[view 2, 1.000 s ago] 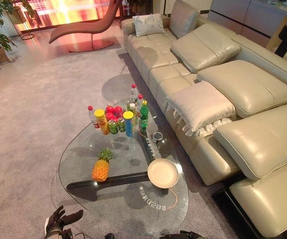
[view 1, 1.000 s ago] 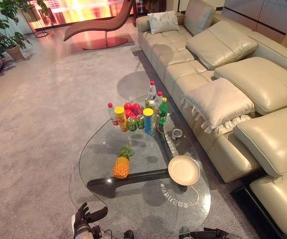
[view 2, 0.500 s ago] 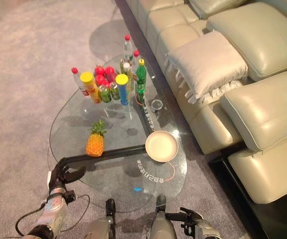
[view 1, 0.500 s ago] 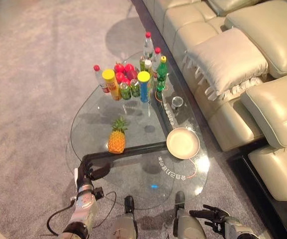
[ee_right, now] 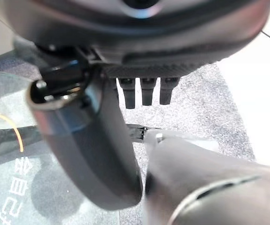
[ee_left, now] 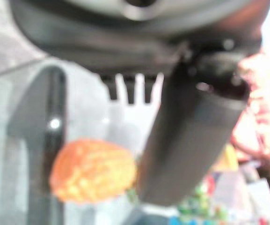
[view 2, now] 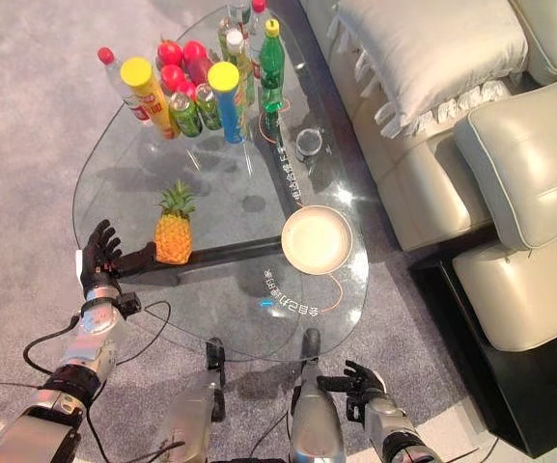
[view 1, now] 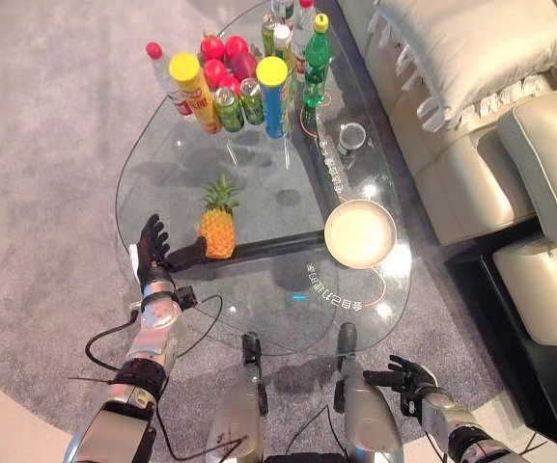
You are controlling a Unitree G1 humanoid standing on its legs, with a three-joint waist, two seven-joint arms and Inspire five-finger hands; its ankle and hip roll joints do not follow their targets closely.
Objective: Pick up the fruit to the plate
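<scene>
Our left hand [view 1: 153,253], fingers spread, sits just beside the pineapple [view 1: 217,223] at the glass table [view 1: 259,318] edge. Eye views add the plate [view 1: 359,233], well apart across bare glass. Right hand [view 1: 405,374], fingers relaxed, hangs low near the table's near edge.

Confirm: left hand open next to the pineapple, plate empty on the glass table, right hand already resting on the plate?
Not quite. The right hand is nowhere near the plate: the left eye view shows it low, off the near edge of the glass table, holding nothing. The rest stands: the left hand is open beside the pineapple, and the plate is empty.
</scene>
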